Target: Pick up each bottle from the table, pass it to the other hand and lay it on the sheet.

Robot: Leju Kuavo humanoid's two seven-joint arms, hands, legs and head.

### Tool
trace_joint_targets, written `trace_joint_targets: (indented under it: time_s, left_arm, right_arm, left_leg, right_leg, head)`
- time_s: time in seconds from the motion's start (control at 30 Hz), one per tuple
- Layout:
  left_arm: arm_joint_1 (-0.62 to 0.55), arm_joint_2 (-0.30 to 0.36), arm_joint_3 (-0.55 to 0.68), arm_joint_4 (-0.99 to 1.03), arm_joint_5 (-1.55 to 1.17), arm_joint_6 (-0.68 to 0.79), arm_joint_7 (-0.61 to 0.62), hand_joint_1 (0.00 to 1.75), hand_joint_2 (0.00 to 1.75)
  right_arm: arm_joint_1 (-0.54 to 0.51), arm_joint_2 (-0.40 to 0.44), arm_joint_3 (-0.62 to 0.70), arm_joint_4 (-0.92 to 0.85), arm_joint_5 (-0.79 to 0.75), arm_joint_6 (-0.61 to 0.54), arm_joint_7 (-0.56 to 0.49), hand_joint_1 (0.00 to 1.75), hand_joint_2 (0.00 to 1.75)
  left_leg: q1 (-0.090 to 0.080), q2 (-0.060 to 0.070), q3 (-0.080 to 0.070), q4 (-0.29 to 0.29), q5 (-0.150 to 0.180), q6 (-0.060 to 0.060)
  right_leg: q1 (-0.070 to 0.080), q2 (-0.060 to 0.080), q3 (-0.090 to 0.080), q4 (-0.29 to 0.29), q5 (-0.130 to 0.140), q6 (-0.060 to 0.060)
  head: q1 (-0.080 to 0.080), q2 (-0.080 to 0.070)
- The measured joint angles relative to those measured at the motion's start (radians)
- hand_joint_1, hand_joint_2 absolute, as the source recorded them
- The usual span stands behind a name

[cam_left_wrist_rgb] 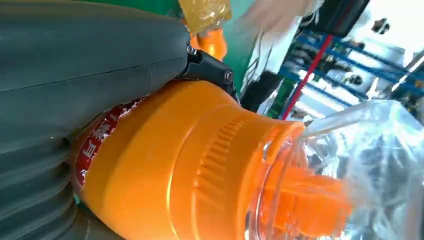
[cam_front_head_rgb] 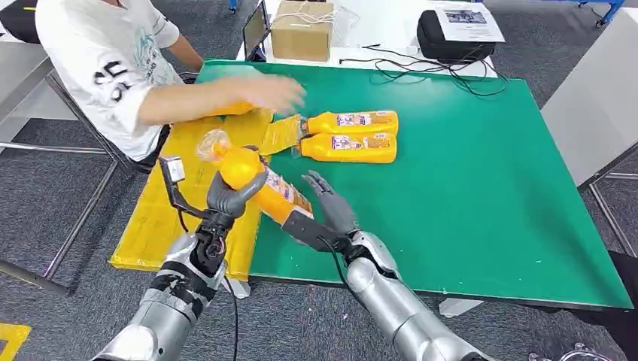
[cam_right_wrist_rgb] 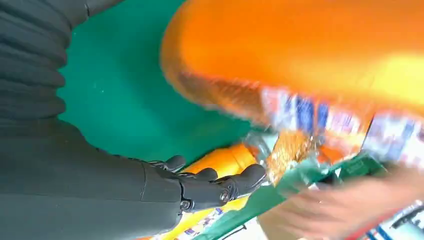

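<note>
My left hand (cam_front_head_rgb: 229, 197): wrapped round orange bottle (cam_front_head_rgb: 259, 184), held tilted above table's near-left edge, clear-capped end toward yellow sheet (cam_front_head_rgb: 162, 218). My right hand (cam_front_head_rgb: 329, 203): fingers spread, holding nothing, just beside bottle's base. Green table (cam_front_head_rgb: 466, 195): two more bottles (cam_front_head_rgb: 350, 135) lying side by side, touching. Far left: person's hand (cam_front_head_rgb: 271, 92) over sheet's far end, blurred.

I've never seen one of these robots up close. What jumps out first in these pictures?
The bright orange bottle held up over the near edge of the green table catches the eye: the left hand grips it near its plastic-wrapped cap, while the right hand is open beside its base. Behind it, two more orange bottles lie side by side on the table, and a person's hand reaches over the yellow sheet.
</note>
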Motion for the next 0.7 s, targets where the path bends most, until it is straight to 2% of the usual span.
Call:
trace_joint_targets:
  time_s: [0.23,0.33,0.43,0.63,0.7]
  left_arm:
    - [-0.002,0.014,0.01,-0.021,-0.105,0.1,-0.063,1.75,1.75]
    - [-0.004,0.027,0.01,-0.036,-0.238,0.223,-0.116,1.75,1.75]
    - [-0.01,0.054,0.01,-0.048,-0.512,0.45,-0.171,1.75,1.75]
    - [-0.019,0.08,0.026,-0.06,-0.593,0.479,-0.18,1.75,1.75]
    - [-0.019,0.085,0.025,-0.061,-0.675,0.532,-0.186,1.75,1.75]
  right_arm:
    - [0.03,-0.005,-0.068,-0.069,-0.077,-0.021,-0.024,0.0,1.75]
    - [0.055,-0.005,-0.12,-0.125,-0.168,-0.029,-0.045,0.0,1.75]
    - [0.086,-0.01,-0.176,-0.203,-0.239,-0.029,-0.063,0.0,1.75]
    - [0.12,-0.016,-0.237,-0.298,-0.259,-0.018,-0.07,0.0,1.75]
    - [0.127,-0.016,-0.248,-0.315,-0.263,-0.018,-0.076,0.0,1.75]
  left_leg:
    - [0.0,0.0,0.0,0.0,0.0,0.0]
    - [0.0,0.0,0.0,0.0,0.0,0.0]
    - [0.0,0.0,0.0,0.0,0.0,0.0]
    - [0.0,0.0,0.0,0.0,0.0,0.0]
    - [0.0,0.0,0.0,0.0,0.0,0.0]
  right_leg:
    - [0.0,0.0,0.0,0.0,0.0,0.0]
    - [0.0,0.0,0.0,0.0,0.0,0.0]
    - [0.0,0.0,0.0,0.0,0.0,0.0]
    - [0.0,0.0,0.0,0.0,0.0,0.0]
    - [0.0,0.0,0.0,0.0,0.0,0.0]
  head:
    - [0.0,0.0]
    - [0.0,0.0]
    - [-0.001,0.0]
    - [0.0,0.0]
    - [0.0,0.0]
